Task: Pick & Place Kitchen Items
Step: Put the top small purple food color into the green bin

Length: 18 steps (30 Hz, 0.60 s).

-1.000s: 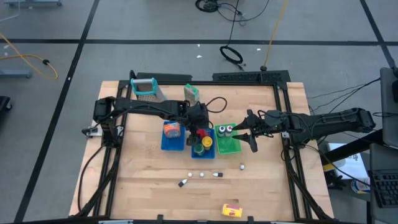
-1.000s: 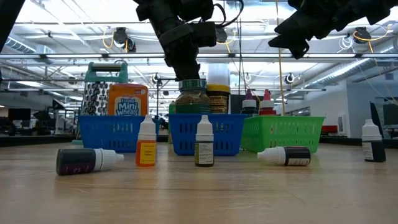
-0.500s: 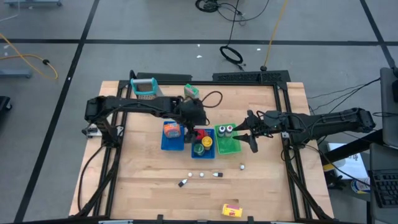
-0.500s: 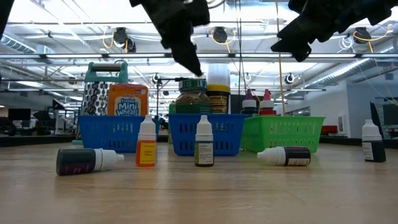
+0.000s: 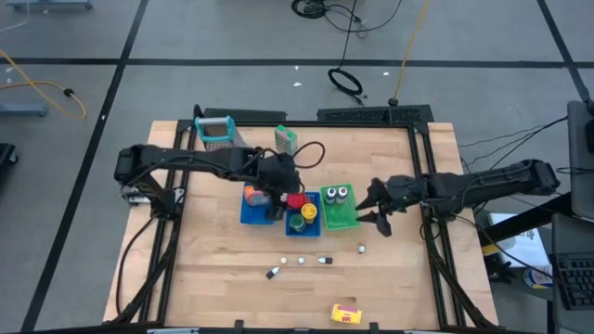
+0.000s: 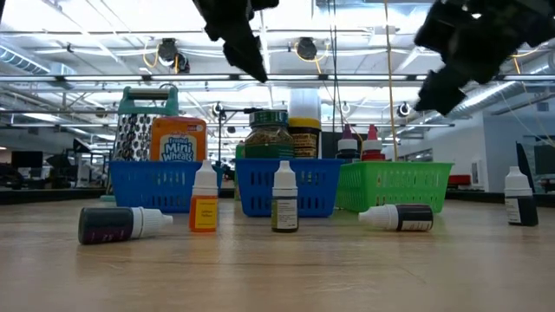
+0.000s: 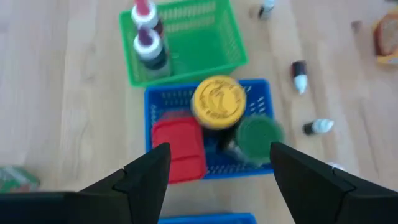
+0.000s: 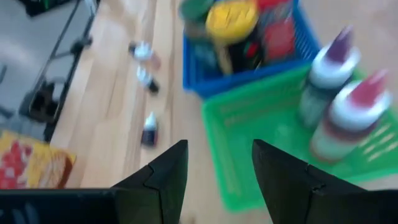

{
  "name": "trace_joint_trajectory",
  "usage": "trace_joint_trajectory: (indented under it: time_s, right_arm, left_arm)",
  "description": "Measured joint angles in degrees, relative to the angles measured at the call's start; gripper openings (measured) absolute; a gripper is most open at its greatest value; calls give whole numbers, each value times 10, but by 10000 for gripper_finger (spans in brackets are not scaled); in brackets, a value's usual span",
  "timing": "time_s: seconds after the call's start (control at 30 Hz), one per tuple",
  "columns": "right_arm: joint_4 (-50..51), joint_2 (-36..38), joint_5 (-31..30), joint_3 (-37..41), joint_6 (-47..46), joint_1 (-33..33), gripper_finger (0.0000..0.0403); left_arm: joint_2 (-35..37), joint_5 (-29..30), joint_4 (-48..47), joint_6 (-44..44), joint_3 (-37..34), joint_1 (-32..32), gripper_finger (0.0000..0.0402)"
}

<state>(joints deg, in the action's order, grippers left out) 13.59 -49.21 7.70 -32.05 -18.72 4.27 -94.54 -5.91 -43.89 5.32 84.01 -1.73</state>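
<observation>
My left gripper hangs open above the middle blue basket, which holds a red can, a yellow-lidded jar and a green-lidded jar. My right gripper is open and tipped downward beside the green basket, where two small bottles stand. Another blue basket holds an orange packet. Several tiny bottles stand or lie on the wood nearer the front edge. A yellow box lies at the front.
A metal grater with a teal handle and a green carton stand at the table's far side. One tiny bottle stands right of the row in front of the baskets. Bare wood lies to the left and right of the baskets.
My left gripper, open throughout, has risen from just above the green-lidded jar and drawn back toward the table's left; the jar stays in the basket. My right gripper has tipped downward and sunk a little beside the green basket.
</observation>
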Motion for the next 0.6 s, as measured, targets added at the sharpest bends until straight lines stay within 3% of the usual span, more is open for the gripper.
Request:
trace_joint_trajectory:
  time_s: [0.23, 0.6]
  right_arm:
    - [-95, 2, -5, 83, -56, 74, 171]
    - [-200, 4, -97, 181, -144, 181, 171]
  left_arm:
    - [1, 7, 3, -4, 0, 35, 253]
    - [1, 35, 4, -26, 0, 69, 241]
